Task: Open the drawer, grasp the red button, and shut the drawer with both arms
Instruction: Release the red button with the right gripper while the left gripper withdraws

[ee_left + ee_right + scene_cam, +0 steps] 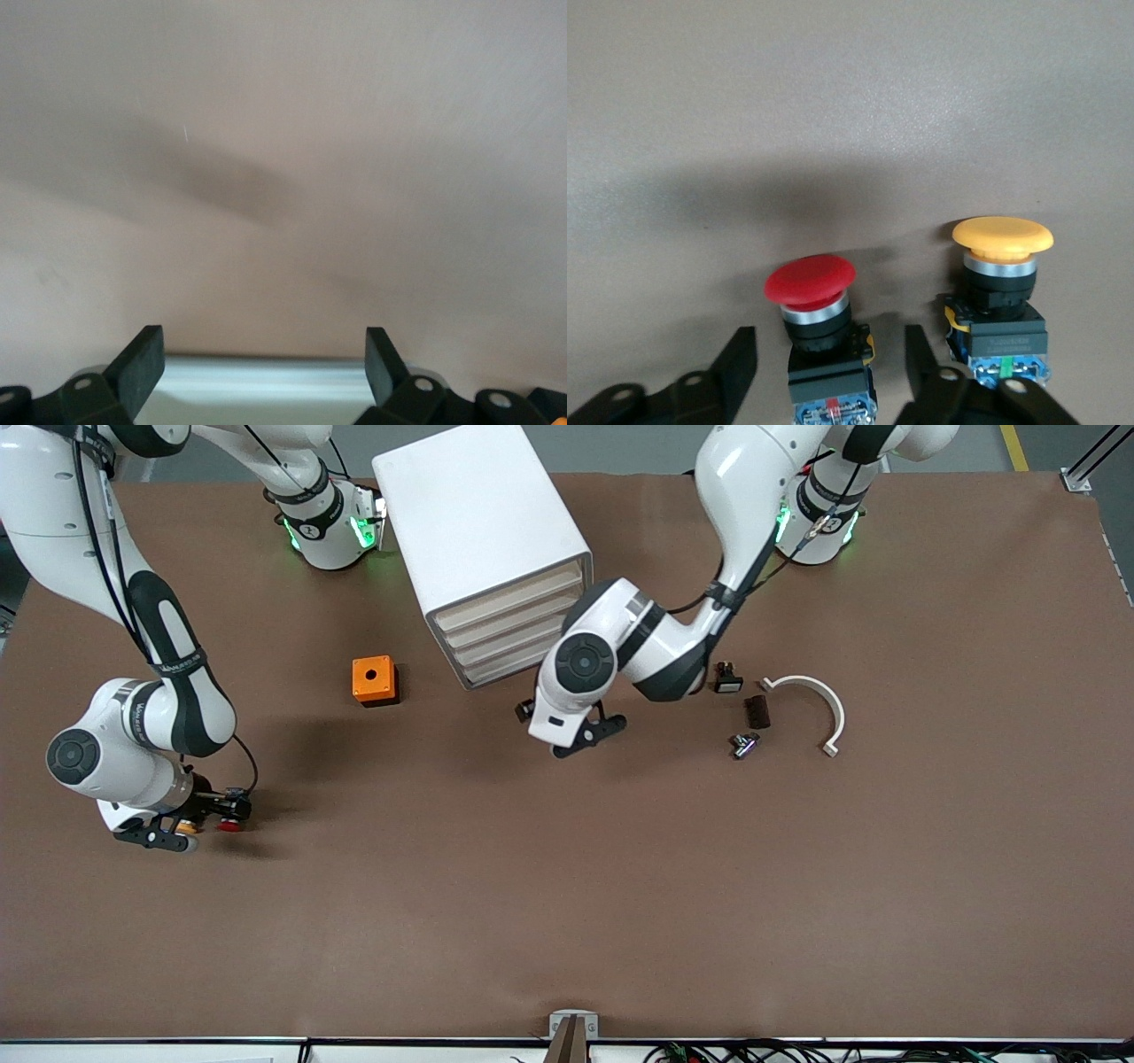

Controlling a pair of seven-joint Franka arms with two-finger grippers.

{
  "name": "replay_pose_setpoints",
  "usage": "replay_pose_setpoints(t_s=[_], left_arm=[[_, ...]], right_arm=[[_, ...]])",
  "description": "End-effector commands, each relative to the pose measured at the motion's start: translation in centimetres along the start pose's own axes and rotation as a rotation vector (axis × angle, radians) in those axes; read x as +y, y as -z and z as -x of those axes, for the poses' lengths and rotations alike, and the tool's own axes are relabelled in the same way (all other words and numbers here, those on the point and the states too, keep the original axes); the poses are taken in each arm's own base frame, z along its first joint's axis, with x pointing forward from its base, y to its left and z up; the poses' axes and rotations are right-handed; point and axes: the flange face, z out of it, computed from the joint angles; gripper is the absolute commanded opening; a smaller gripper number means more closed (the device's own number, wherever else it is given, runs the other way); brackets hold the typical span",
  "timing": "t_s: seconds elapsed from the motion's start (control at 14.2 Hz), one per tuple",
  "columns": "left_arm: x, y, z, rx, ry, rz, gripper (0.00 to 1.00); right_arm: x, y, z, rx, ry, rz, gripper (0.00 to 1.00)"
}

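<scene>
Front view shows the white box cabinet (483, 540) with its four cream-fronted tray drawers all flush, so the drawer (509, 657) is shut as things stand now, and no drawer hangs out toward the left arm (709, 602). The small push button with the round red cap, black body and bluish rear end (230, 824) lies on the brown bench (567, 886) at the right arm's end, well apart from the cabinet and nearer the front camera than the square orange box with a hole (373, 679). The right gripper (190, 824) is low over it; the right wrist view shows the button (819, 328) between the spread fingers (735, 363), with a gap showing on each side, so the gripper is released around it, not clamped. Just beside one finger stands the alike button with the yellow-orange cap (1001, 274), which is not the target. The left gripper (576, 740) is over bare bench just in front of the cabinet; the left wrist view shows it (264, 372) spread apart with nothing between the fingers. Toward the left arm's end lie a white curved plastic clip (819, 704), a small black block (757, 711), a metal fitting (744, 744) and a dark small part (727, 679). My judgement: the button is already outside and the drawers are closed, so what is left appears to be clenching on the red button, if it is still to be lifted.
</scene>
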Motion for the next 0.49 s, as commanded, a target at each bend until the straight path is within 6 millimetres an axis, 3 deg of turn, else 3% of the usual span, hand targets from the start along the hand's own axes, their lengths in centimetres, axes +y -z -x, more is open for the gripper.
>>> replay_pose_setpoints(t_s=[0.0, 0.21, 0.42], left_arm=[[-2.4, 5.2, -2.6, 0.052, -0.094, 0.021, 1.0], [-5.9, 10.0, -7.0, 0.066, -0.172, 0.049, 1.0], [-10.8, 14.2, -10.8, 0.072, -0.213, 0.059, 1.0]], right_arm=[[0.0, 1.0, -0.2, -0.005, 0.028, -0.003, 1.0], [-0.2, 2.8, -0.5, -0.008, 0.032, -0.003, 1.0], [-0.2, 5.3, -0.7, -0.031, 0.033, -0.002, 1.0]])
